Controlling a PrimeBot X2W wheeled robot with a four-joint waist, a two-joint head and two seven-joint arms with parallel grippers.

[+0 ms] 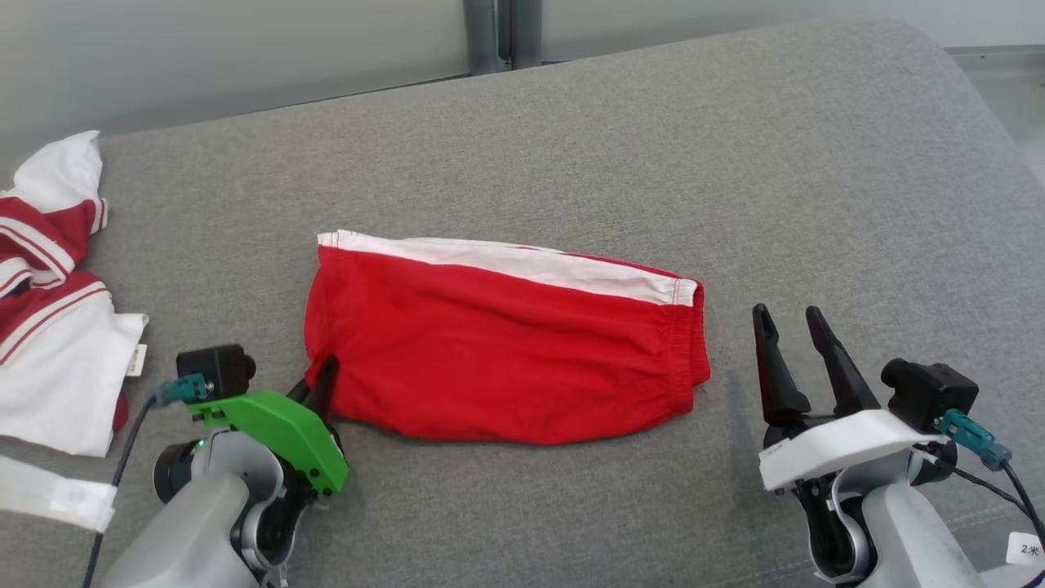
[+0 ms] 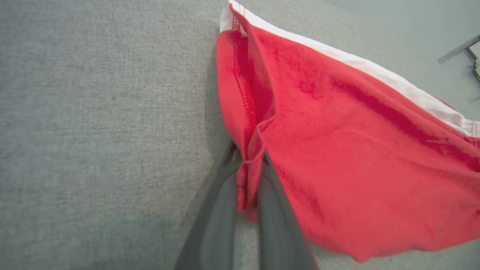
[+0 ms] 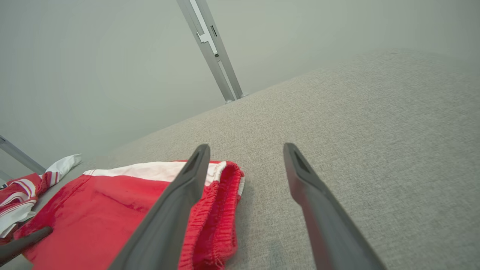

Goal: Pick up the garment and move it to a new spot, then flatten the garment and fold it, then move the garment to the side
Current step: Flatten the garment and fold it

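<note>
Left wrist view, left gripper (image 2: 248, 157) fingers clamped on a corner hem of the red garment (image 2: 356, 150), cloth spreading right of them; head view, right gripper (image 1: 788, 314) fingers spread wide, its elastic end just left of them.

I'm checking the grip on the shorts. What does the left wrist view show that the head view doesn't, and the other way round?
Left wrist view adds: the hem of the red shorts bunched and pinched between the shut fingers of the left tool, stitching visible. Head view adds: the right tool open beside the waistband end, touching nothing, and a striped garment at the far left. Both: the shorts with their white stripe on the grey cushion, the left tool at their corner.
</note>
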